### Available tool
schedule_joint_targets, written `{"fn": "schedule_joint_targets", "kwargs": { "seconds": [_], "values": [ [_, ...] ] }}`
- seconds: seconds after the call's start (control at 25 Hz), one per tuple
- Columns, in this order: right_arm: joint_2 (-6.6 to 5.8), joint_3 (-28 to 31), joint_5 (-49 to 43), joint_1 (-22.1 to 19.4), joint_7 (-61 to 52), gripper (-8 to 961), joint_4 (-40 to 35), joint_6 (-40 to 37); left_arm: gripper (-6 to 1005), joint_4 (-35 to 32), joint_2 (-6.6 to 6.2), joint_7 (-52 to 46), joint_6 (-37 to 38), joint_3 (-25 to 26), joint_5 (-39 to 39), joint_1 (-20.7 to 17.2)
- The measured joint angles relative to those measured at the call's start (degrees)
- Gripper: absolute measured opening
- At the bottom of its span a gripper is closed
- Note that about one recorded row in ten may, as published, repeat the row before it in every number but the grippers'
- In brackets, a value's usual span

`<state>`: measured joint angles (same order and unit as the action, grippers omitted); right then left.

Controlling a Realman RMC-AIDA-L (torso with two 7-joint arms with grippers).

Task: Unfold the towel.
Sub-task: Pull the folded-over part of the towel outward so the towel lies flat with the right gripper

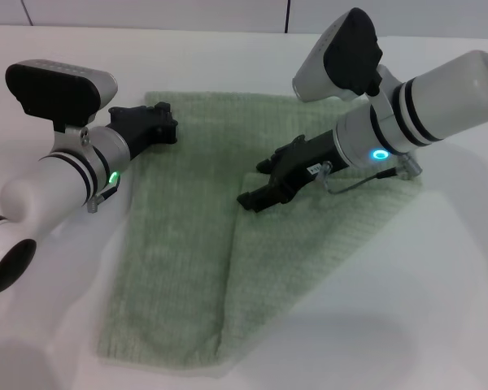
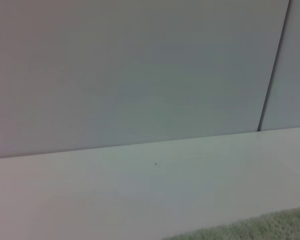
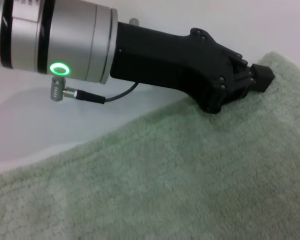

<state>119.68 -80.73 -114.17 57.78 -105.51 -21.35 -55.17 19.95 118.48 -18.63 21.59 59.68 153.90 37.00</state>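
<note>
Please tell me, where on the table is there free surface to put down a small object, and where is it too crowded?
The table is bare along the near right beside the towel, along the far edge behind it, and at the near left corner. The middle is crowded: the left tool sits at the towel's far left corner, and the right tool at its folded flap.

The towel (image 1: 187, 244) is showing as soft, matt terry cloth with a fine ribbed, nubbly pile. The table (image 1: 439, 309) is looking smooth and white with a faint sheen. The left end effector (image 1: 159, 123) and right end effector (image 1: 256, 191) are appearing as matt black plastic, mounted behind on glossy white and brushed silver casings.
</note>
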Motion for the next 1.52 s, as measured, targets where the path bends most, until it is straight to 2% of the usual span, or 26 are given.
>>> {"fn": "schedule_joint_targets", "kwargs": {
  "seconds": [0.64, 0.84, 1.04, 1.52],
  "values": [
    [0.21, -1.9, 0.2, 0.7, -0.5, 716, 0.2, 0.1, -1, 0.0, 0.00, 0.0, 0.0, 0.1, 0.0, -0.2],
    [0.21, -1.9, 0.2, 1.0, -0.7, 611, 0.2, -0.1, -1, 0.0, 0.00, 0.0, 0.0, 0.2, 0.0, -0.2],
    [0.20, -2.9, 0.2, 1.2, -0.8, 361, 0.2, -0.2, -2, 0.0, 0.00, 0.0, 0.0, 0.2, 0.0, -0.2],
    [0.14, -3.2, 0.3, 1.6, -1.7, 286, 0.4, 0.2, -2, 0.0, -0.09, 0.0, 0.0, 0.2, 0.0, -0.3]
  ]
}}
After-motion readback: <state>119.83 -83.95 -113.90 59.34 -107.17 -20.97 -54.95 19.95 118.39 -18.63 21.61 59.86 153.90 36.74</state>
